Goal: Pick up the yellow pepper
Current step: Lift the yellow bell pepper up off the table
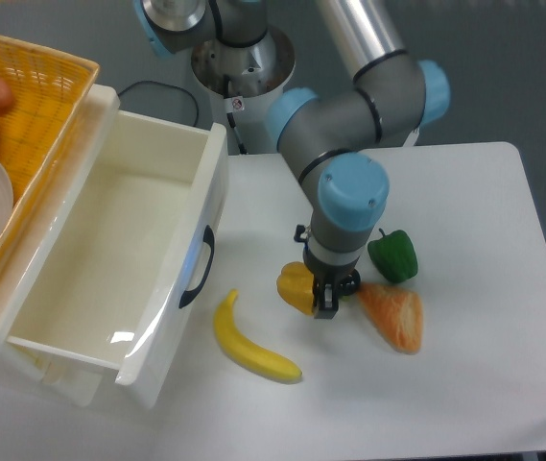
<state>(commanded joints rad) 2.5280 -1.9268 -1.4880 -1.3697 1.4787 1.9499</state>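
gripper [325,305] gripping yellow pepper [296,287], fingertips obscured

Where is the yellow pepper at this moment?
The yellow pepper sits mid-table at the gripper, between the banana and the orange wedge.

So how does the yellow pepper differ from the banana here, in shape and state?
The yellow pepper is short and chunky; the banana is long and curved. The pepper sits at the gripper, partly hidden by it, while the banana lies apart, in full view, nearer the drawer. Both are yellow, on the white table.
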